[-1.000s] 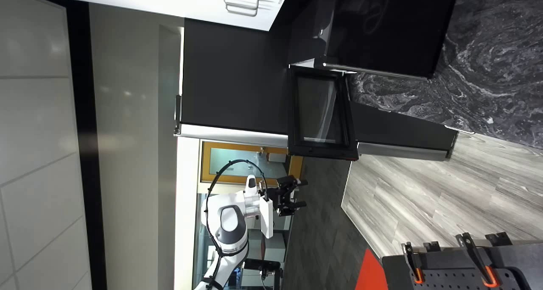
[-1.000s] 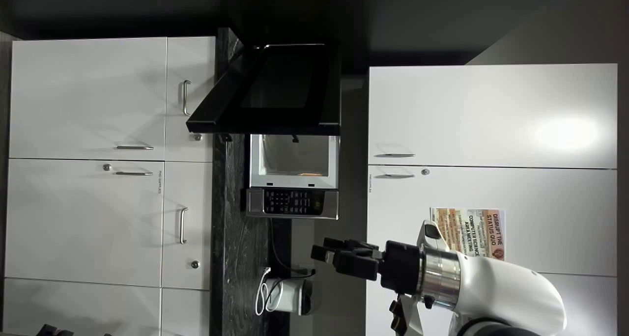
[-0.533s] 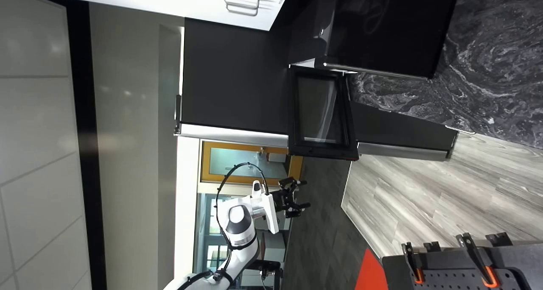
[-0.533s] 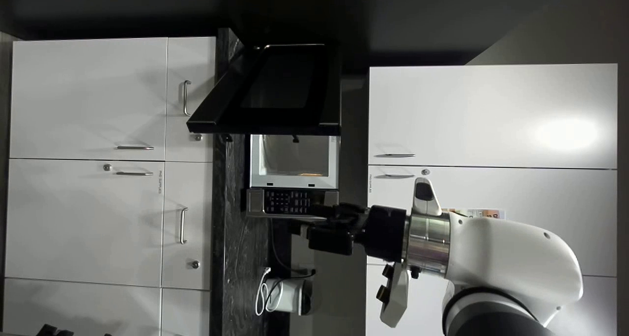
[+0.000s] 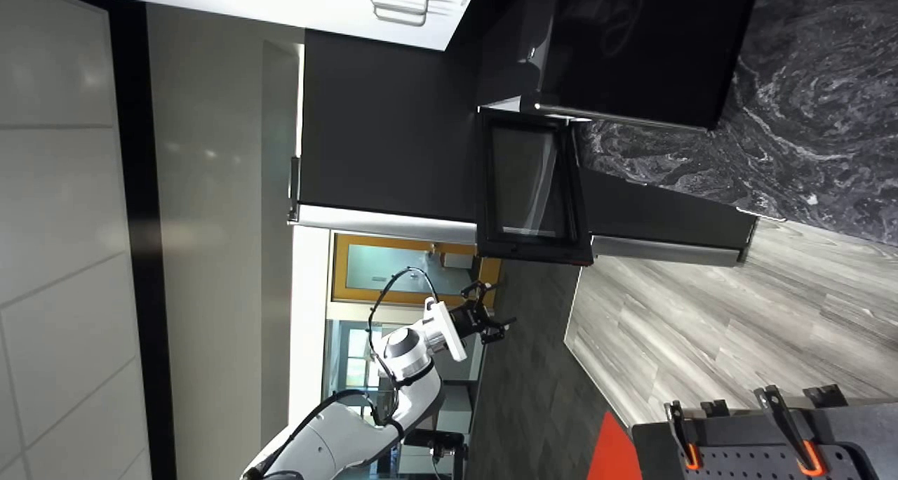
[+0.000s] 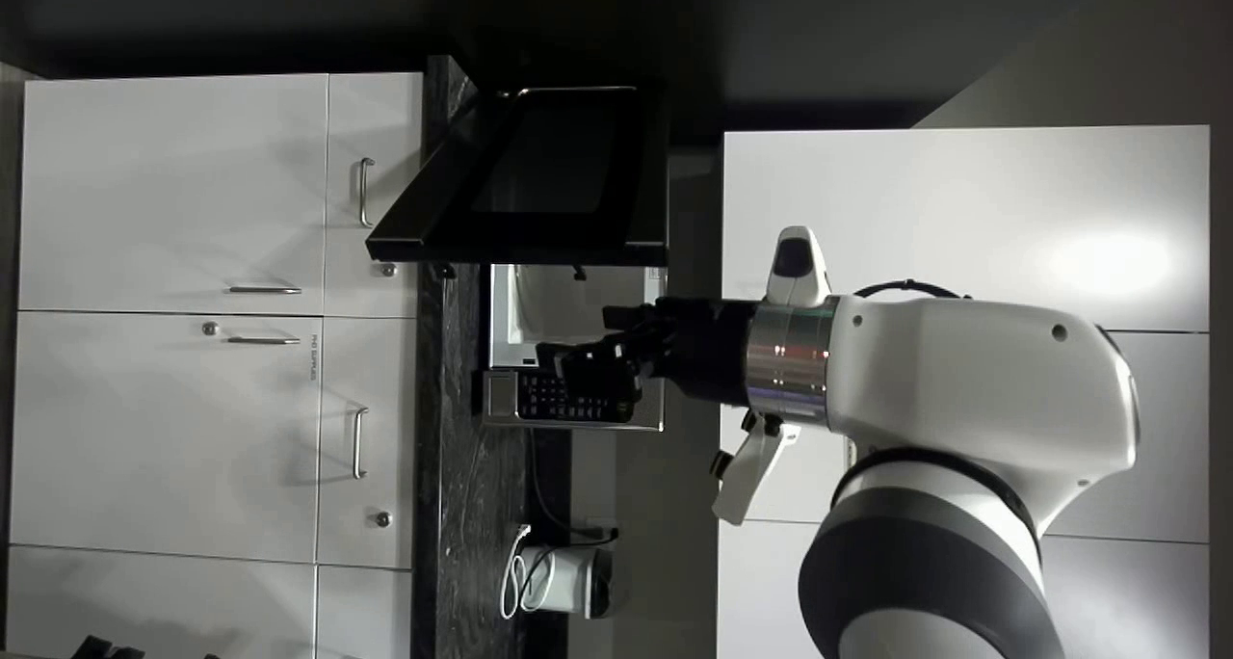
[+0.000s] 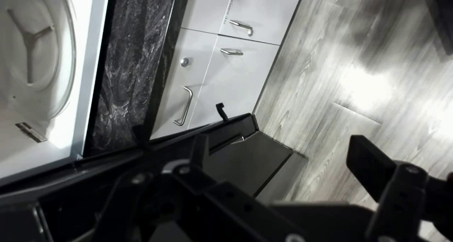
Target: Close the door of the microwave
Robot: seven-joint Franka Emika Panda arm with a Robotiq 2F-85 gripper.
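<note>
Perhaps the claw point(image 7: 283, 153), spread and empty, will snag the door point(image 5: 533, 185) if steered along its inner side, forcing it away from the microwave point(image 5: 645, 52)

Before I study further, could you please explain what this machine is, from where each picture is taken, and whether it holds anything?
It is a white robot arm ending in a black hand. Two pictures come from cameras standing apart from it and appear turned sideways. The third comes from its wrist, so the hand looks large. On the dark marbled counter stand a black microwave, its door open, and a white object. The hand is open and holds nothing.
</note>
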